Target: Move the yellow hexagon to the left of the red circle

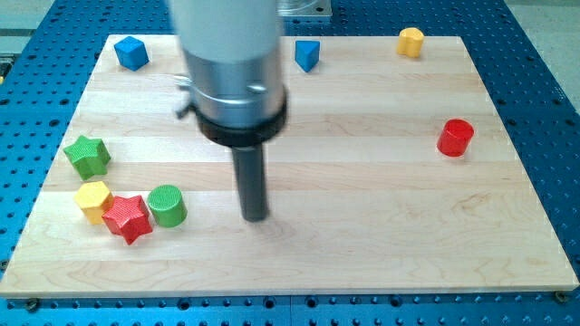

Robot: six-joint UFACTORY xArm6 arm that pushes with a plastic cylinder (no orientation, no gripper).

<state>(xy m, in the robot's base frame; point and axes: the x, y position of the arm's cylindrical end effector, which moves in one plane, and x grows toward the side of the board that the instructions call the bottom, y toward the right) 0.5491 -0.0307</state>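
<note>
The yellow hexagon (pixel 92 198) lies at the view's lower left, touching a red star (pixel 127 218) on its right. The red circle (pixel 455 138) stands far off at the view's right, about mid-height. My tip (pixel 256 217) rests on the board near the middle, to the right of the green circle (pixel 167 205) and well to the right of the yellow hexagon. It touches no block.
A green star (pixel 88 156) sits above the yellow hexagon. A blue cube (pixel 131 52) is at the top left, a blue triangle (pixel 306 55) at the top middle, a yellow heart (pixel 410 42) at the top right. The wooden board (pixel 362 235) ends on blue table.
</note>
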